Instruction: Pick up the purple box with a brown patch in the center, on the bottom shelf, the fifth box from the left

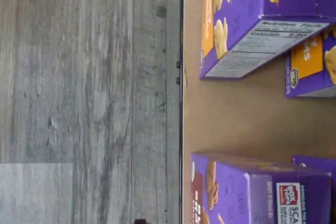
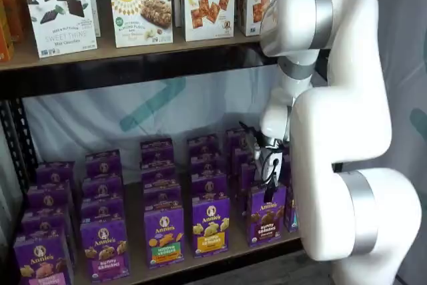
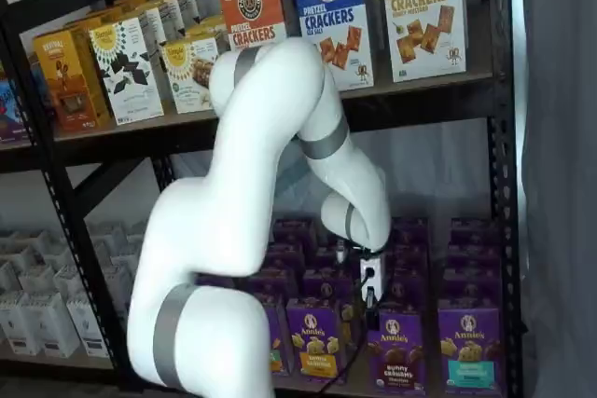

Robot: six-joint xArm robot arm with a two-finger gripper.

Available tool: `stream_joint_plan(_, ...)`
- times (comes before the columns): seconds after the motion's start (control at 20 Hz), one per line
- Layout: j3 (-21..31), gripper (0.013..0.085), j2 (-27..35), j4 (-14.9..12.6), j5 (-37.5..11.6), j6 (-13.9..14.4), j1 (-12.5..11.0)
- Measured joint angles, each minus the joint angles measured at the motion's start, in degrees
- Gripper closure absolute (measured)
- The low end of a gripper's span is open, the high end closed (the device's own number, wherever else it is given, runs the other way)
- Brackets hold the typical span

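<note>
One purple box (image 3: pixel 395 349) beside gripper (image 3: pixel 370 301).

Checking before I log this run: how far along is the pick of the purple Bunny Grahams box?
Done: the arm has reached the bottom shelf, and the gripper is down beside the purple Bunny Grahams box. In hand: final approach; whether the fingers are open can't be read from the shelf views. Left: closing on the box and lifting it; it stands in its row, untouched.
</note>
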Motion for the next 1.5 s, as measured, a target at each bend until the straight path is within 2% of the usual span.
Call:
stream_joint_plan(0.3, -5.0, 0.0130, 3.9, -3.5, 0.9, 3.1, -0.1)
stream_joint_plan(0.35, -5.9, 0.0130, 4.6, -5.2, 1.3, 4.7, -0.2)
stream_joint_plan(0.5, -8.7, 0.0130, 6.7, -13.1, 2.9, 11.5, -0.6)
stream_joint_plan(0.65, -10.4, 0.0130, 8.2, -16.0, 3.2, 14.0, -0.8)
stream_joint_plan(1.15, -13.7, 0.0130, 11.8, -16.7, 2.3, 14.1, -1.2)
stream_joint_plan(1.35, -13.8, 0.0130, 12.6, -15.0, 0.6, 12.6, -1.1)
stream_joint_plan(1.5, -14.0, 0.0130, 13.2, -15.3, -0.4, 13.0, -1.0)
